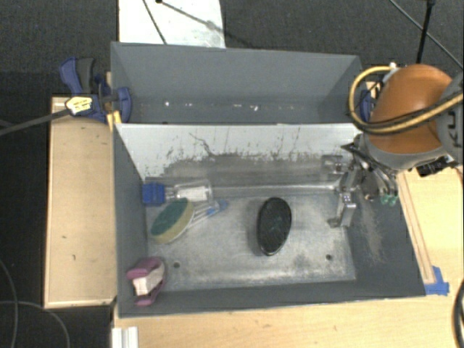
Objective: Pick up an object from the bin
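The hand (345, 207), open or closed I cannot tell, hangs by the right wall of the bin (239, 85), the black oval object (274, 225) lying near its left at mid-floor, with a blue-capped clear tube (174, 193), round green pad (172, 220) and purple lump (147, 277) well apart at the left.

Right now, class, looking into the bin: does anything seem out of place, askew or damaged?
Nothing looks spilled or broken. The bin's back wall is scratched and scuffed. At the left, a round green pad lies askew against a clear tube with a blue cap, and a pink thing sits tucked into the near-left corner.
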Tool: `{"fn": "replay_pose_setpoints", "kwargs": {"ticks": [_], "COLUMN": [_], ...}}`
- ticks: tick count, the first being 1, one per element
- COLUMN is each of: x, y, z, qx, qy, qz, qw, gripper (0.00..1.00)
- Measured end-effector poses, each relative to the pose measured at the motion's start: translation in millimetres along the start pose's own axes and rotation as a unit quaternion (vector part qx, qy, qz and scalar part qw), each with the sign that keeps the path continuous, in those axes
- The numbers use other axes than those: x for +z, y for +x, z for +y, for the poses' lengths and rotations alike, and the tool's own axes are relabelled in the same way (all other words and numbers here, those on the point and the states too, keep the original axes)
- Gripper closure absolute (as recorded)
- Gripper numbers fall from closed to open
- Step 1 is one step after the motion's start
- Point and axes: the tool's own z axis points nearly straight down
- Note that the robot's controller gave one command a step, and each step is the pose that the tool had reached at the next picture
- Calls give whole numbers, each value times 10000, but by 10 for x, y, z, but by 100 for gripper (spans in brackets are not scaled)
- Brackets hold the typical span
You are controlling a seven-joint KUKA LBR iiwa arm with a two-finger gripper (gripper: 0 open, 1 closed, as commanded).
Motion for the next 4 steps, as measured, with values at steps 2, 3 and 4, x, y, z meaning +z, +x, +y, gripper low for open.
{"fn": "replay_pose_setpoints", "kwargs": {"ticks": [2,3,4], "x": [901,884,-279], "y": [-94,-104,282], "z": [957,957,971], "qx": [-2161,-2159,-2834], "qy": [-10,-7,2], "qz": [23,7,-35], "qw": [9764,9764,9590], "gripper": [0,100,100]}}
